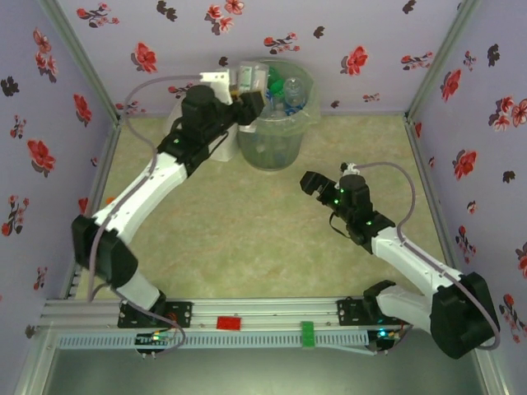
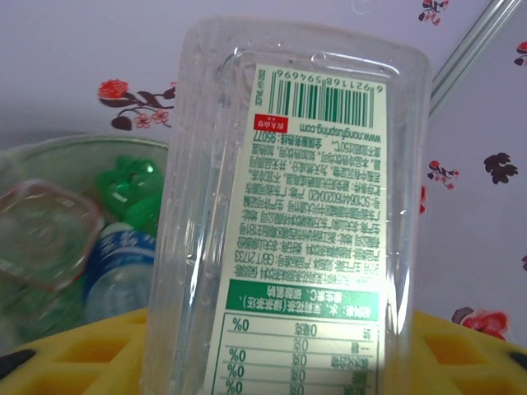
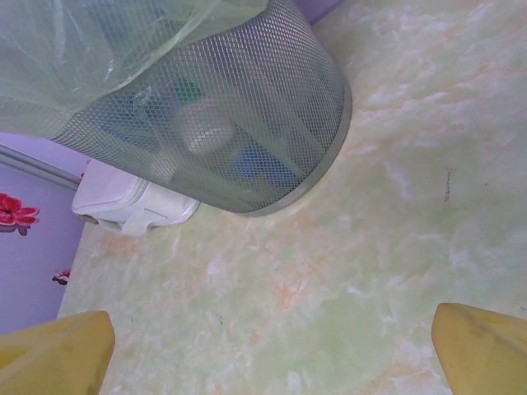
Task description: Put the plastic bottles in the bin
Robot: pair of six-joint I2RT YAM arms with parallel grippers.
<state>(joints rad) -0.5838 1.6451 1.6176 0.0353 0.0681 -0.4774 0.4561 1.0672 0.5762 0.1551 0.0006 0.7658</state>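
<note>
Bottle point(image 2: 288, 222) clamped in left tool point(image 1: 250, 100) at bin point(image 1: 276, 156) rim; right tool point(image 1: 311, 183) apart over table point(image 1: 247, 247).

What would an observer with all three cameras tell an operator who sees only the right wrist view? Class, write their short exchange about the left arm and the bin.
Operator: Is the left gripper holding anything?
Observer: Yes, the left gripper is shut on a clear bottle with a white and green label.
Operator: Where is it relative to the bin?
Observer: In the top view it is up at the left rim of the bin.
</note>
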